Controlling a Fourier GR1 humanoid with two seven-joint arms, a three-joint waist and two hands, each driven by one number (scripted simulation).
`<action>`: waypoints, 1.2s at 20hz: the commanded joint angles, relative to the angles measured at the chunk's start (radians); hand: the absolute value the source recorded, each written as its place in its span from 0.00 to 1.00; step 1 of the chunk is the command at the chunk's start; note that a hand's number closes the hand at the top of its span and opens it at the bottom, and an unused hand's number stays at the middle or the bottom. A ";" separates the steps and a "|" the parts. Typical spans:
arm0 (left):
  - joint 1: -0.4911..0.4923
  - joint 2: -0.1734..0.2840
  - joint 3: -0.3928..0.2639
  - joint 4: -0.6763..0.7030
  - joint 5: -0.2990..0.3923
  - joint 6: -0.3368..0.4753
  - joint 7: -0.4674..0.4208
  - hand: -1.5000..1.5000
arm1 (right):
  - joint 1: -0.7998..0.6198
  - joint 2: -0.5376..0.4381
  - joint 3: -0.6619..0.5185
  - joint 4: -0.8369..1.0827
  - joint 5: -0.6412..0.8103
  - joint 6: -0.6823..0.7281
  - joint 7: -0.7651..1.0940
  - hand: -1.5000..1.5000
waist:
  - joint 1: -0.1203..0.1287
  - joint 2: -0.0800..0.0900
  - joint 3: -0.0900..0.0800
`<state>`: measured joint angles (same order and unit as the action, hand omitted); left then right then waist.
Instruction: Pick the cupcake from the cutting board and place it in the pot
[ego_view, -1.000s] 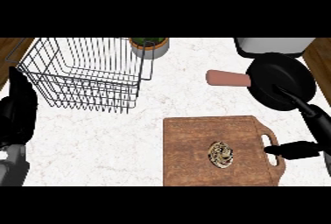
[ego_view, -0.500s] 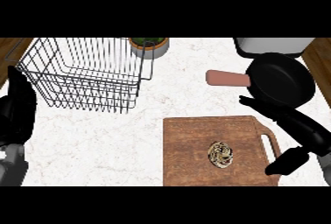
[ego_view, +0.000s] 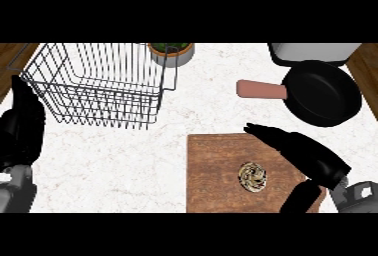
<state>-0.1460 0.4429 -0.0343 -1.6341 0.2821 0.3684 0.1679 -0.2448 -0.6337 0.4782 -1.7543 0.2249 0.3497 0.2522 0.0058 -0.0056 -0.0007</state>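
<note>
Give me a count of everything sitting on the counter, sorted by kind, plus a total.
Wire basket: 1
Potted plant: 1
Black pot with a pink handle: 1
Cutting board: 1
Cupcake: 1
Grey appliance at the far edge: 1
Total: 6

Open counter (ego_view: 111, 165) lay left of the cutting board (ego_view: 214, 175). Wire basket (ego_view: 103, 82) blocked the far left, potted plant (ego_view: 171, 52) behind it. Between board and pot (ego_view: 321, 92) the gap was clear except the pot's handle (ego_view: 260, 90) jutting left.

No readable text, label, brand, number or sign shows on anything on the counter.
</note>
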 joint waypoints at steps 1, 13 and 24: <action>-0.032 -0.014 -0.031 -0.030 -0.003 -0.058 0.031 0.50 | 0.021 0.046 0.012 -0.011 0.051 0.018 0.034 0.00 | -0.007 0.005 0.001; 0.007 -0.080 0.008 0.019 -0.017 -0.114 -0.056 0.50 | 0.008 0.133 -0.001 0.124 0.211 0.019 0.039 0.00 | -0.003 0.007 0.001; -0.003 -0.101 0.038 0.004 -0.045 -0.136 -0.011 0.50 | 0.091 0.248 0.061 0.228 0.397 -0.077 -0.005 0.00 | -0.005 0.005 0.001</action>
<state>-0.1619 0.3799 0.0362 -1.6213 0.2168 0.2908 0.1730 -0.1768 -0.4144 0.5288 -1.5447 0.5694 0.2934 0.2432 0.0081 -0.0044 0.0007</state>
